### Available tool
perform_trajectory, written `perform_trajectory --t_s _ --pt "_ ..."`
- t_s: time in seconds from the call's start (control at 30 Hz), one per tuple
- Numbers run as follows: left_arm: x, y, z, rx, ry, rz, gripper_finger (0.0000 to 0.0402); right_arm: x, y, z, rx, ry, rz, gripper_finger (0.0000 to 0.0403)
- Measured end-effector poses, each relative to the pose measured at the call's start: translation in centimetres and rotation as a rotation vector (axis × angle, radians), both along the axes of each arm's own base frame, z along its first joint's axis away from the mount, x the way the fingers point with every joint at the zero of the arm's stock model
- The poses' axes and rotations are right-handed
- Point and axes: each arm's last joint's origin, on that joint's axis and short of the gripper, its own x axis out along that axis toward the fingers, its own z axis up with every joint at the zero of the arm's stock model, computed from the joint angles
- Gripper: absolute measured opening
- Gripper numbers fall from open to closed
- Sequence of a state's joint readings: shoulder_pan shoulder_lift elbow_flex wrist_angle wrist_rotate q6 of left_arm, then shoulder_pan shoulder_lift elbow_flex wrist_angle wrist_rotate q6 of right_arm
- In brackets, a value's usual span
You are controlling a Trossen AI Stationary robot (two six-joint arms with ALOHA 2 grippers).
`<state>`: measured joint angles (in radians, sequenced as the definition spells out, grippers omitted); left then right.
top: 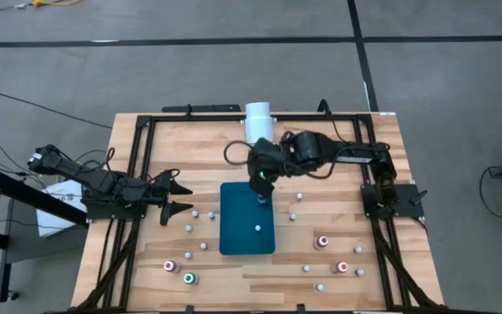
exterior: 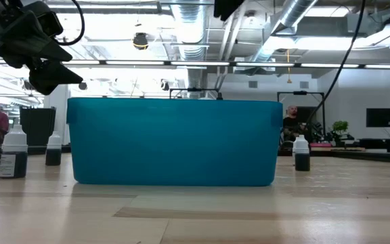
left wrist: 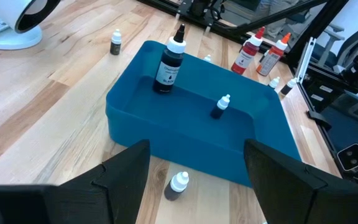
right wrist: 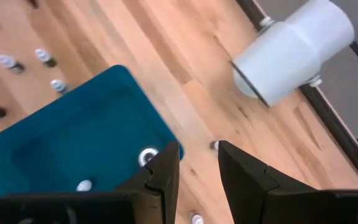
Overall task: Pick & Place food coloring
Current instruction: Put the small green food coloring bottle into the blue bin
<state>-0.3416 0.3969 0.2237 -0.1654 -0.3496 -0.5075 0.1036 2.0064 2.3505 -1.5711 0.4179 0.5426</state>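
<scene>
Table [top: 338, 262]: pale wood planks with visible grain, framed by thin black rails.
Tray [top: 247, 235]: teal rectangular plastic tub, smooth walls with rounded corners, in the middle of the table; in the low view it fills the centre as a wide teal wall [exterior: 175, 142].
Food coloring [left wrist: 169, 62]: small dropper bottles with dark bodies and white conical caps. Two stand upright inside the tray, a taller black-labelled one toward one end and a tiny one [left wrist: 220, 107] nearer the middle. The rest are scattered on the wood left and right of the tray; a few at the near side have red [top: 323, 242] or green [top: 189, 278] tops ringed in white.
Right gripper [top: 262, 185]: above the far end of the tray, fingers [right wrist: 166, 168] drawn close with a narrow gap, nothing between them. A white bottle cap shows in the tray just beside them.
Left gripper [top: 178, 197]: over the left part of the table, well apart from the tray, its dark wedge-shaped fingers [left wrist: 126, 171] spread wide and empty.
Cylinder [top: 258, 122]: large, white, smooth, lying on its side at the far edge of the table.
</scene>
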Motion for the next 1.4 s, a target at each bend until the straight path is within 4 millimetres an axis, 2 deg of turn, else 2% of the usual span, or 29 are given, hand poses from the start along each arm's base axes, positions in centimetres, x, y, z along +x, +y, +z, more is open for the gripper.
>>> perform_trajectory --t_s 0.27,0.43,0.53,0.87,1.4 --pt "0.0 0.0 0.0 -0.010 0.000 0.003 0.0252 0.1 -4.0 -0.1 0.084 0.029 -0.016 0.0103" --pt "0.0 0.0 0.0 -0.020 0.000 0.005 0.0252 0.1 -5.5 -0.6 0.110 0.050 -0.039 0.0103" --pt "0.0 0.0 0.0 -0.022 0.001 0.005 0.0252 0.3 -6.2 -1.4 0.184 0.073 -0.042 0.0103" --pt "0.0 0.0 0.0 -0.032 0.000 0.010 0.0252 0.3 -7.2 -6.9 0.212 0.301 -0.065 0.0103" --pt "0.0 0.0 0.0 -0.048 -0.001 0.020 0.0252 0.8 -7.6 -12.3 0.220 0.326 -0.066 0.0103"
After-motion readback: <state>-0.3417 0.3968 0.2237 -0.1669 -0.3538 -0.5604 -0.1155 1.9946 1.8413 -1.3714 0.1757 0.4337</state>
